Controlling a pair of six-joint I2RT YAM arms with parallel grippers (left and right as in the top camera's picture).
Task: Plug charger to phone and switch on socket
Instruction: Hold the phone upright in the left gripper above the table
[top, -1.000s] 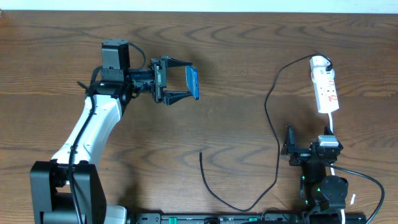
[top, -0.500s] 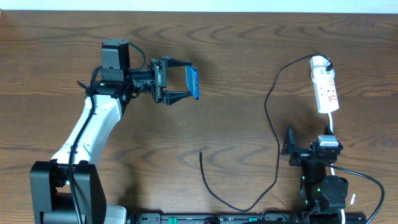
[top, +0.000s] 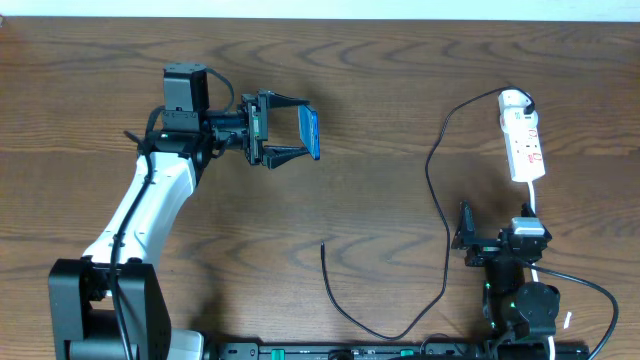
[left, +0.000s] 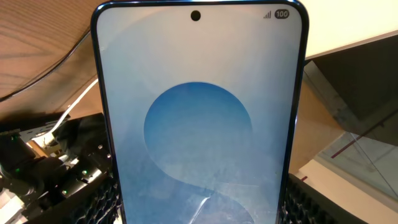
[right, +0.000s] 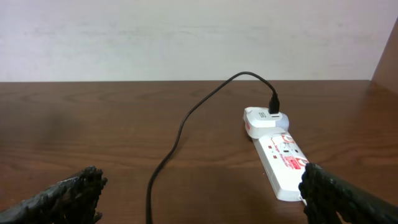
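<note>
My left gripper (top: 296, 132) is shut on the phone (top: 312, 133) and holds it on edge above the table at the upper left; its blue screen fills the left wrist view (left: 199, 118). The black charger cable (top: 438, 200) runs from an adapter in the white socket strip (top: 522, 137) at the right, down and round to its free plug tip (top: 323, 245) lying on the table. My right gripper (top: 468, 238) is open and empty, low at the right, just short of the socket (right: 280, 155), with the cable (right: 180, 134) between its fingers' line of sight.
The strip's white cord (top: 532, 205) runs down toward the right arm's base. The wooden table (top: 380, 80) ends at a pale wall along the far edge.
</note>
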